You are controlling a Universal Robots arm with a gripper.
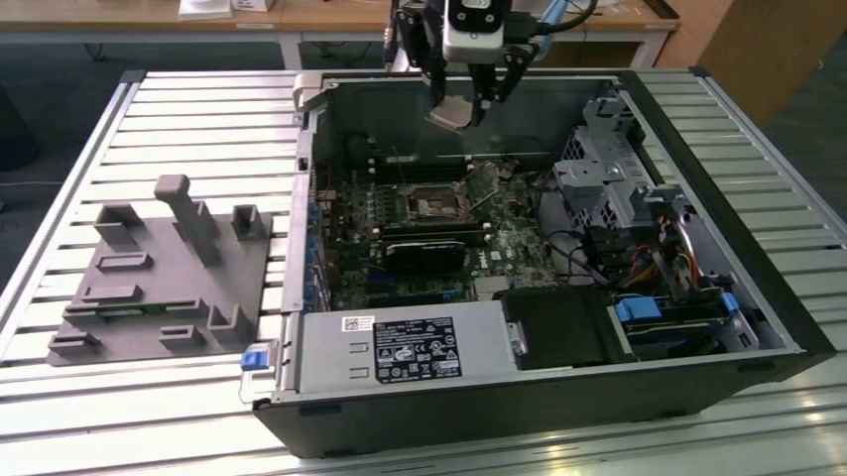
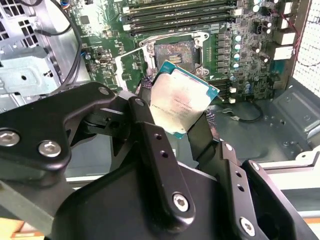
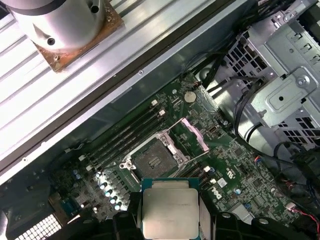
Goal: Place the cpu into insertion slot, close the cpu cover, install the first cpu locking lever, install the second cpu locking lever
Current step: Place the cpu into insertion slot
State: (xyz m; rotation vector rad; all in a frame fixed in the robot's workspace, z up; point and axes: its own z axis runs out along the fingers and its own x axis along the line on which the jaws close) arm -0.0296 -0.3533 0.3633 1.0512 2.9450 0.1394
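My tool (image 1: 459, 109) clenched on the cpu (image 2: 182, 102), over the open computer case (image 1: 530, 416), insertion slot (image 3: 150, 157) uncovered, cpu cover (image 3: 195, 135) raised

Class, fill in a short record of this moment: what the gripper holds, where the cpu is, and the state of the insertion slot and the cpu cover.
gripper: shut on the cpu, above the open computer case
cpu: tilted, in the air over the motherboard, not seated
insertion slot: empty, uncovered
cpu cover: swung open beside the slot
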